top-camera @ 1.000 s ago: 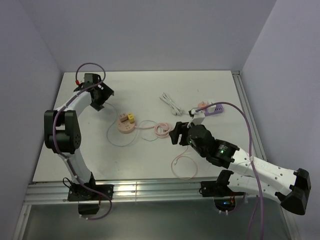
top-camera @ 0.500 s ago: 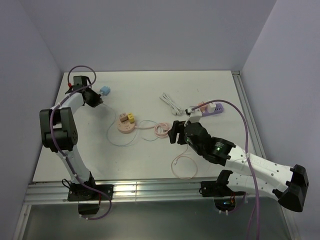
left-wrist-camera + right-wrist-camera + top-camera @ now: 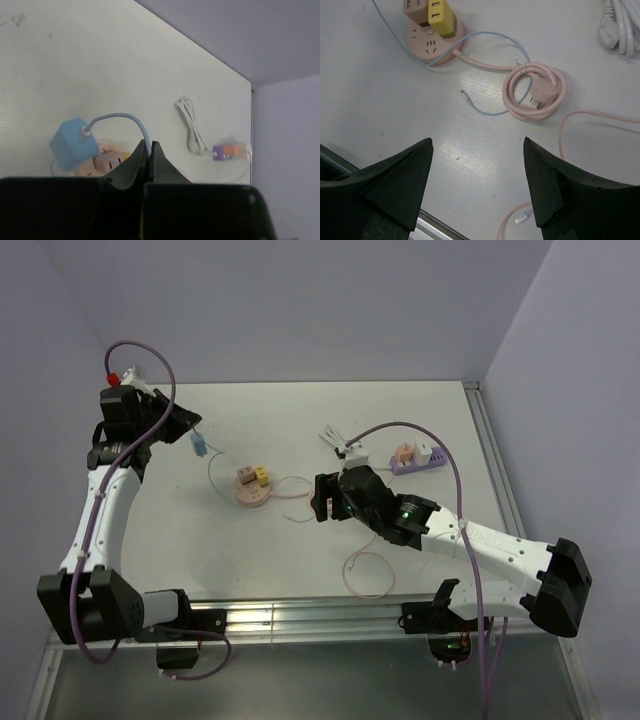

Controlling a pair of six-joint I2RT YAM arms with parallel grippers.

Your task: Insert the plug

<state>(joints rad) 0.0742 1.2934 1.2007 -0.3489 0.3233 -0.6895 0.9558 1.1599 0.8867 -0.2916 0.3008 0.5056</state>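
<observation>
A light-blue plug (image 3: 197, 445) (image 3: 72, 145) dangles well above the table at the far left. Its thin blue cable (image 3: 120, 117) arcs into my left gripper (image 3: 183, 428) (image 3: 149, 146), which is shut on the cable, not on the plug body. The round pink socket block (image 3: 250, 490) (image 3: 432, 37) (image 3: 102, 156) lies mid-table, with a yellow plug (image 3: 441, 16) and a brownish plug (image 3: 415, 7) in it. My right gripper (image 3: 322, 502) (image 3: 477, 145) hovers open and empty to the socket's right, over its coiled pink lead.
The socket's pink lead lies coiled (image 3: 535, 90) near my right gripper, and the blue cable's free end (image 3: 464, 93) lies beside it. A loose pink cable (image 3: 368, 575) loops at the front. A white cable bundle (image 3: 340, 443) and a purple power strip (image 3: 418, 459) lie at the back right.
My left gripper has shut on the blue cable and swung left and up, so the blue plug now hangs from it. My right gripper has moved left toward the socket.
</observation>
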